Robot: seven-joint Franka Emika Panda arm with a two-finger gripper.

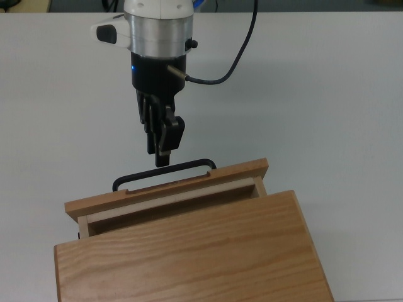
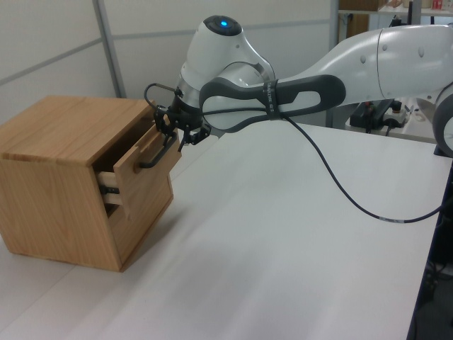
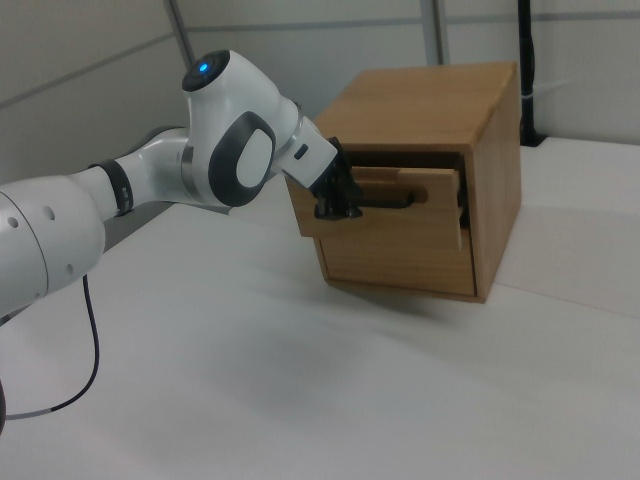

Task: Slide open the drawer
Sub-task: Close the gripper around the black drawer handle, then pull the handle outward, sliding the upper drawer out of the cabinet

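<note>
The drawer (image 1: 167, 188) is a light wooden tray with a wide front panel. It stands pulled a short way out of the wooden box (image 1: 189, 251), and a narrow strip of its inside shows in the top view. Its long black bar handle (image 1: 165, 172) runs along the front panel. My gripper (image 1: 160, 157) hangs just off the handle's middle, on the side away from the box, and does not touch it. The left view has the gripper (image 2: 178, 137) level with the top of the drawer (image 2: 145, 166). The right view shows the gripper (image 3: 335, 208) beside the handle (image 3: 392, 200).
The box (image 2: 56, 134) sits on a white table (image 1: 327, 113). A black cable (image 1: 236, 60) hangs from my wrist across the table. A grey wall panel (image 2: 64, 49) stands behind the box in the left view.
</note>
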